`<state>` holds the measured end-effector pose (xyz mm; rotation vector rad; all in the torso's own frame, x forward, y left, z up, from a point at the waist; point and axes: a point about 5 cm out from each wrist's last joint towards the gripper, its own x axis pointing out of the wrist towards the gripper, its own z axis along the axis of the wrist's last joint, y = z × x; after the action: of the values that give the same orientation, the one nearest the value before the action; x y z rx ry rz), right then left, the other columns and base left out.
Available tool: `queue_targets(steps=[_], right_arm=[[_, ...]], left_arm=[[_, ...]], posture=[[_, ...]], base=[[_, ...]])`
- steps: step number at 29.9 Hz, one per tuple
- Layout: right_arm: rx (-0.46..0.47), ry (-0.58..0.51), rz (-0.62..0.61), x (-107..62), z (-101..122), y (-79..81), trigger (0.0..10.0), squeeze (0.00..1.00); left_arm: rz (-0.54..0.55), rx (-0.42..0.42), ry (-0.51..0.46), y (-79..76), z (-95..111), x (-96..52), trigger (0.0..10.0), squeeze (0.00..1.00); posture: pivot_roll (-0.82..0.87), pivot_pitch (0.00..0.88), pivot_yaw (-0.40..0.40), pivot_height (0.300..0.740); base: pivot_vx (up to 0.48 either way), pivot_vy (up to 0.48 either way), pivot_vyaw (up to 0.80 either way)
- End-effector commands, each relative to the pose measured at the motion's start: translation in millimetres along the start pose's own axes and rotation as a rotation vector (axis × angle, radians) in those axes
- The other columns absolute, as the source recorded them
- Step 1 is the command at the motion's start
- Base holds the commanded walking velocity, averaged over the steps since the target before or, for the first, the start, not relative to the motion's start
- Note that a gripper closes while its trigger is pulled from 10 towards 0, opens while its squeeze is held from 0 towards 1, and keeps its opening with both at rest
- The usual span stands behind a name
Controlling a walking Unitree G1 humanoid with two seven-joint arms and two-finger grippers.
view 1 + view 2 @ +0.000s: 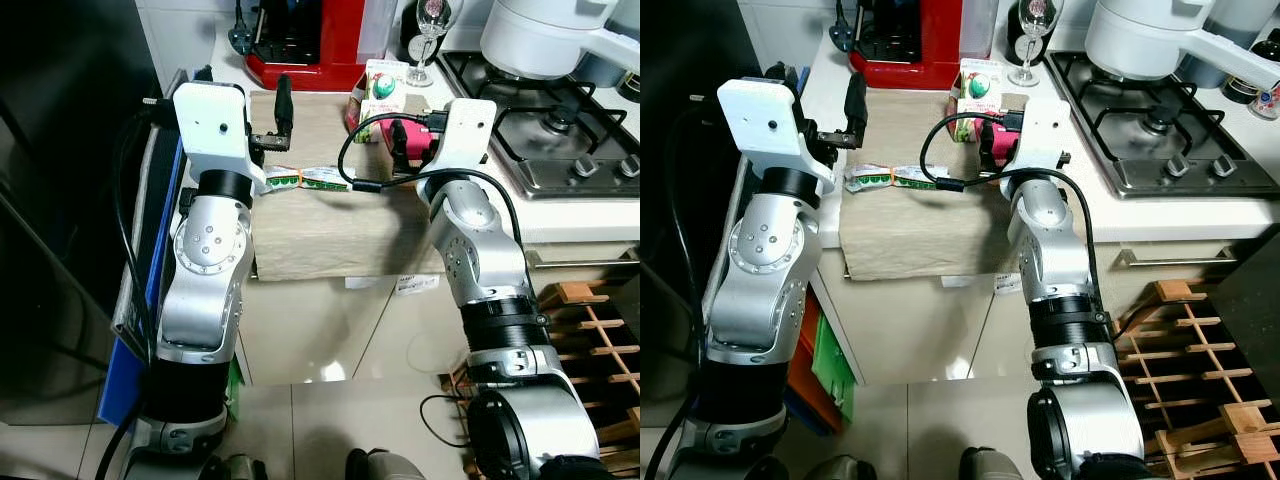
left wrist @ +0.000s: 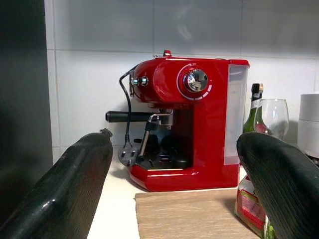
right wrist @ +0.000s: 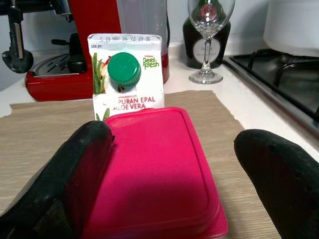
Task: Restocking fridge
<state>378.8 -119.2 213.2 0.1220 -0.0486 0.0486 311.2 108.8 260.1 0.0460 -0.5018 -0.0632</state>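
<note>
Arms: two silver, raised over the counter edge, wine rack [image 1: 590, 330] low on the right.
Right gripper [image 3: 169, 184]: fingers spread wide, empty, one on each side of the pink box.
Pink box [image 3: 157, 169]: lidded, flat on the beige mat [image 1: 320, 230], just ahead of the right gripper; long axis runs away from the wrist, in line with the fingers; partly hidden by the right gripper in the head views, with a good part of the pink lid showing.
Left gripper [image 2: 174, 184]: fingers also wide apart, holding nothing, raised above the mat's near-left part and facing the coffee machine.
Green packets [image 1: 305, 179]: short strip lying across the mat, between the two arms, nearer the left gripper.
Juice carton [image 3: 127, 72]: upright, green cap, just behind the pink box; touching it or not, cannot tell.
Coffee machine [image 2: 187, 119]: red, at the back of the counter by the tiled wall.
Wine glass [image 3: 207, 40]: right of the carton, dark bottle [image 3: 197, 42] just behind.
Hob [image 1: 550, 130]: far right, white appliance [image 1: 545, 35] on it.
Key relation: pink box dead ahead of the right gripper and between its fingers; right arm far nearer than left.
Likely step: close on the pink box's long sides and lift; carton behind could be nudged.
</note>
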Motion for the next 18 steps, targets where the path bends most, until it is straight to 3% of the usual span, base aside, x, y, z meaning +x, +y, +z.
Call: queue_targets(steps=[1,4,6,10,15,17,18], right_arm=[[0.008,0.046,0.001,1.4,-5,-0.6,10.0,0.00],[-0.003,0.056,-0.001,1.5,-7,-1.2,10.0,0.00],[-0.126,0.007,0.020,0.4,-1,1.8,10.0,0.00],[-0.237,-0.018,0.052,-0.1,1,7.3,10.0,0.00],[-0.263,0.012,0.056,-0.1,-5,6.5,10.0,0.00],[-0.248,0.045,0.057,-0.2,-10,5.7,10.0,0.00],[-0.194,0.091,0.054,-0.4,-17,3.3,10.0,0.00]], left_arm=[[-0.009,-0.001,-0.006,-2.2,3,0.8,10.0,0.00],[-0.008,-0.002,-0.004,-2.3,3,1.0,10.0,0.00],[-0.007,-0.001,-0.004,-2.3,2,1.4,10.0,0.00],[-0.005,-0.003,-0.005,-2.8,2,1.9,10.0,0.00],[-0.002,-0.003,-0.005,-3.0,1,2.2,10.0,0.00],[0.000,-0.004,-0.004,-2.7,1,2.2,10.0,0.00],[-0.001,-0.003,-0.004,-3.2,1,2.0,10.0,0.00]], posture=[[-0.04,0.113,-0.037,0.732],[-0.04,0.107,-0.039,0.732],[-0.04,0.100,-0.041,0.732],[-0.04,0.093,-0.045,0.732],[-0.04,0.090,-0.048,0.732],[-0.04,0.090,-0.048,0.732],[-0.04,0.083,-0.050,0.732]], base=[[0.000,0.000,0.00],[0.000,0.000,0.00],[0.000,0.000,0.00],[0.000,0.000,0.00],[0.000,0.000,0.00],[0.000,0.000,0.00],[0.000,0.000,0.00]])
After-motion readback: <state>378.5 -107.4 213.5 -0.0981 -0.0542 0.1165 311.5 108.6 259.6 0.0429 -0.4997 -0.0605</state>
